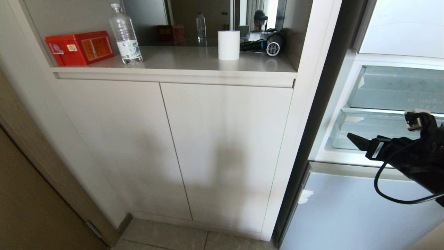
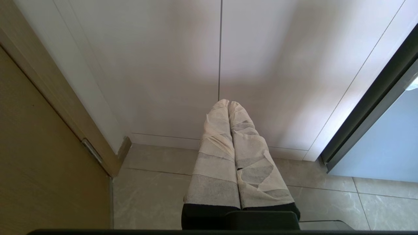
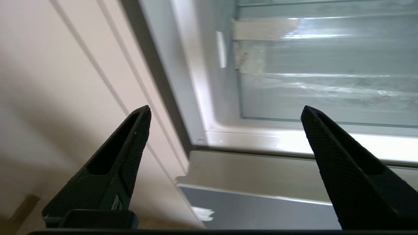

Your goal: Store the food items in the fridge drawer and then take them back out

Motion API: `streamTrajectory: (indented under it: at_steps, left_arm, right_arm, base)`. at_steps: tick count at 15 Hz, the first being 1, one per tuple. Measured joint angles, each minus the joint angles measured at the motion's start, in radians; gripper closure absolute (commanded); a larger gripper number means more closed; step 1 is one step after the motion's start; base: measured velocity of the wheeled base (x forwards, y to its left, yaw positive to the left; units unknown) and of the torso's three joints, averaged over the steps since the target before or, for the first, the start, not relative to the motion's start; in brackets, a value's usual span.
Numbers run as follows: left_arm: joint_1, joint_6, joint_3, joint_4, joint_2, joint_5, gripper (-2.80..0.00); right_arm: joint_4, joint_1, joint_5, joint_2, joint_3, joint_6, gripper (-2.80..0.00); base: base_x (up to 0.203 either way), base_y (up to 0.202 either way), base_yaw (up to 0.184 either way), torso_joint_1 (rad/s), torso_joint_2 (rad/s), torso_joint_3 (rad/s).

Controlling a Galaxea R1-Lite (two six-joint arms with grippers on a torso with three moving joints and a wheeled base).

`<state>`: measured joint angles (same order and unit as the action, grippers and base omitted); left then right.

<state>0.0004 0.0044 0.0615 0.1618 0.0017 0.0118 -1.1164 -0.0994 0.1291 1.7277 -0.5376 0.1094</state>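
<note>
The fridge drawer (image 1: 371, 130) is the lower clear tray with a frosted front, low in the open fridge at the far right. White tape scraps (image 3: 249, 60) stick to its front corner. No food items show in any view. My right gripper (image 3: 225, 109) hangs open just in front of the drawer (image 3: 326, 98), level with the fridge's white sill, with nothing between its black fingers (image 3: 130, 150). Its arm (image 1: 409, 156) comes in from the right edge. My left gripper (image 2: 228, 103) is parked low with its tape-wrapped fingers pressed together, pointing at the cabinet base and floor.
A pale two-door cabinet (image 1: 208, 146) stands left of the fridge. Its shelf holds a red box (image 1: 79, 48), a water bottle (image 1: 125, 34), a white roll (image 1: 229, 45) and a hair dryer (image 1: 267, 46). A blue-grey fridge door panel (image 1: 347, 211) lies below the sill, with a clear bin (image 1: 399, 86) above the drawer.
</note>
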Motion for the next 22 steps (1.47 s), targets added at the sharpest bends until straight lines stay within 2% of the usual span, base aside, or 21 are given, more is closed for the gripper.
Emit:
streamTrajectory:
  at_steps: [3,6,9,12,22]
  left_arm:
    - [0.0,0.0,0.0,0.0,0.0,0.0,0.0]
    - [0.0,0.0,0.0,0.0,0.0,0.0,0.0]
    - [0.0,0.0,0.0,0.0,0.0,0.0,0.0]
    - [0.0,0.0,0.0,0.0,0.0,0.0,0.0]
    - [0.0,0.0,0.0,0.0,0.0,0.0,0.0]
  right_arm:
    - [-0.006,-0.045,0.003,0.067,-0.041,-0.006,-2.8]
    - [-0.016,-0.054,0.004,0.124,-0.067,-0.005,-2.8]
    - [-0.128,-0.056,-0.007,0.193,-0.084,-0.015,-2.8]
    - [-0.236,-0.054,-0.07,0.26,-0.096,-0.048,-2.8]
    - [-0.247,-0.054,-0.071,0.302,-0.114,-0.053,-2.8]
  base:
    - [0.0,0.0,0.0,0.0,0.0,0.0]
    - [0.0,0.0,0.0,0.0,0.0,0.0]
    - [0.0,0.0,0.0,0.0,0.0,0.0]
    - [0.0,0.0,0.0,0.0,0.0,0.0]
    - [0.0,0.0,0.0,0.0,0.0,0.0]
